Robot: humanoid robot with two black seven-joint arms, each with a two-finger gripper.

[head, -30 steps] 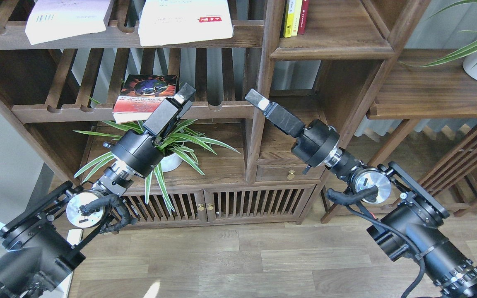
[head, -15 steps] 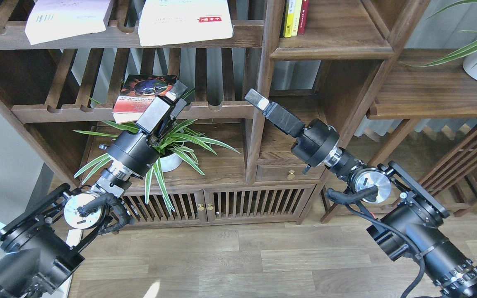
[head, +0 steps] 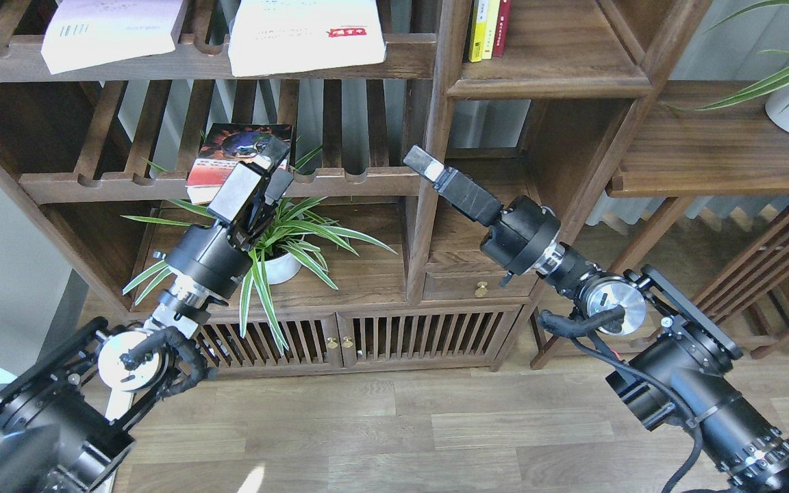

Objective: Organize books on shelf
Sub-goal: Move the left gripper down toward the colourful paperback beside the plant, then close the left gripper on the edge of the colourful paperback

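A dark paperback with an orange-red cover (head: 233, 159) is being kept propped on the middle slatted rack (head: 360, 181), its near right corner being overlapped by the left gripper (head: 273, 164), whose fingers are parted widely with nothing visibly held. A large white book (head: 302, 34) and a pale lilac-white book (head: 110, 31) are being displayed on the rack above. The right gripper (head: 420, 162) is being held by the upright post (head: 432, 137); its finger gap cannot be told.

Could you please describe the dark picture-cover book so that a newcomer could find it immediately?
Find the slatted rack just above the potted spider plant. The dark book is propped near the rack's middle, right by the left gripper. Its orange-red cover picture sets it apart from the two pale books on the rack above.
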